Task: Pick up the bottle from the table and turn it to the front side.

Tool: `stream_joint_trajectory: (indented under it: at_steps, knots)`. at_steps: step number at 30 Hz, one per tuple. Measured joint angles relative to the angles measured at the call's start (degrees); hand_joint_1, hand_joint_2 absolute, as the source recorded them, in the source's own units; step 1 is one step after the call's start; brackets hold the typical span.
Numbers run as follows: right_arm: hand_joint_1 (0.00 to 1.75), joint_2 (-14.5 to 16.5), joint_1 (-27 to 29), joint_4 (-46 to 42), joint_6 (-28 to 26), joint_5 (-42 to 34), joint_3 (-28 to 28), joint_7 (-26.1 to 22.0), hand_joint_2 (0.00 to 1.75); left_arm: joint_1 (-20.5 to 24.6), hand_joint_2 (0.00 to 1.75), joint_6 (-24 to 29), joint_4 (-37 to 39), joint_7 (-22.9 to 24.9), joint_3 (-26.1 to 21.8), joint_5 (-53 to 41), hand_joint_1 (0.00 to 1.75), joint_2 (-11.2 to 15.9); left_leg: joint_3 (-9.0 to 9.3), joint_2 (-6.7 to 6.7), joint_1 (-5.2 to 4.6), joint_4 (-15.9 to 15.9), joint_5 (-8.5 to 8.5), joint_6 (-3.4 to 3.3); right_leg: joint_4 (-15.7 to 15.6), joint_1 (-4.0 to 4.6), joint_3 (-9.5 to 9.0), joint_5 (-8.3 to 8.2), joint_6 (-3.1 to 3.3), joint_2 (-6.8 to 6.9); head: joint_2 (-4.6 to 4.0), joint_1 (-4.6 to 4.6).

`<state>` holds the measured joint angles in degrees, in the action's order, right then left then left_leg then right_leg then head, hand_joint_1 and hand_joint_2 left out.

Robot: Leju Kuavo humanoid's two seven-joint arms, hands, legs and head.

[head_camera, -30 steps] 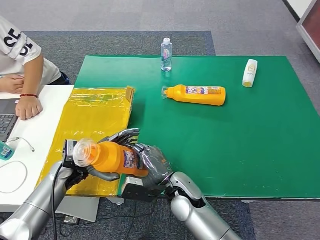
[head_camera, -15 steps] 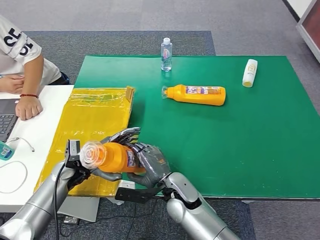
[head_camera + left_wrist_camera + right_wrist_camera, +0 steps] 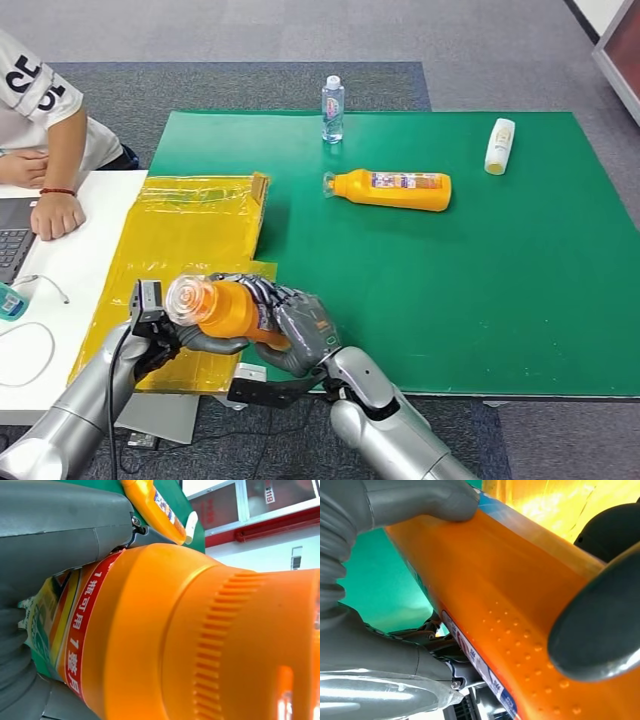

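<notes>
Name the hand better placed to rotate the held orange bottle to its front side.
Probably the right hand: it wraps the orange bottle around the body. The left hand also grips around the bottle.

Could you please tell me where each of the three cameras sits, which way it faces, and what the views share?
Head view: high on the body, facing forward and down at the green table; both silver arms, left hand and right hand hold the orange bottle.
Left wrist view: behind the left hand, close on the bottle's neck.
Right wrist view: behind the right hand, close on the bottle's body.
All three share the held bottle.
</notes>
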<state>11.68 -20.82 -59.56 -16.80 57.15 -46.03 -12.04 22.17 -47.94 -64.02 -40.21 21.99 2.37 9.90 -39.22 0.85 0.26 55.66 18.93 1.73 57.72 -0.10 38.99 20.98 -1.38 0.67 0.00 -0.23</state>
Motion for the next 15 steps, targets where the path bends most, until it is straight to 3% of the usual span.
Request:
stream_joint_trajectory:
  at_steps: [10, 14, 15]
  knots:
    - [1.69, 0.18, -0.01, 0.74, 0.69, -2.65, 0.55, -0.43, 1.75, -0.28, 1.75, 0.29, 0.0, 0.15, -0.02, 0.04, 1.75, -0.03, -0.01, 0.0, 0.0, 0.0, 0.0, 0.0, 0.0, 0.0, 0.01, 0.0, 0.0, 0.0, 0.0, -0.01]
    - [0.08, 0.21, 0.04, 1.04, 4.34, -9.5, 2.5, -3.38, 1.75, -0.88, 1.75, 1.09, -0.17, 0.26, -0.03, -0.13, 1.75, -0.13, 0.0, 0.0, 0.0, 0.0, 0.0, 0.0, 0.0, 0.0, 0.0, 0.0, 0.0, -0.01, 0.0, 0.01]
    - [0.02, 0.21, 0.11, 1.16, 5.81, -12.04, 3.28, -4.42, 1.75, -1.15, 1.75, 1.46, -0.4, 0.27, -0.04, -0.28, 1.75, -0.14, 0.0, 0.0, 0.0, 0.0, 0.0, 0.0, 0.0, 0.0, 0.0, 0.0, 0.0, 0.0, 0.0, 0.0]
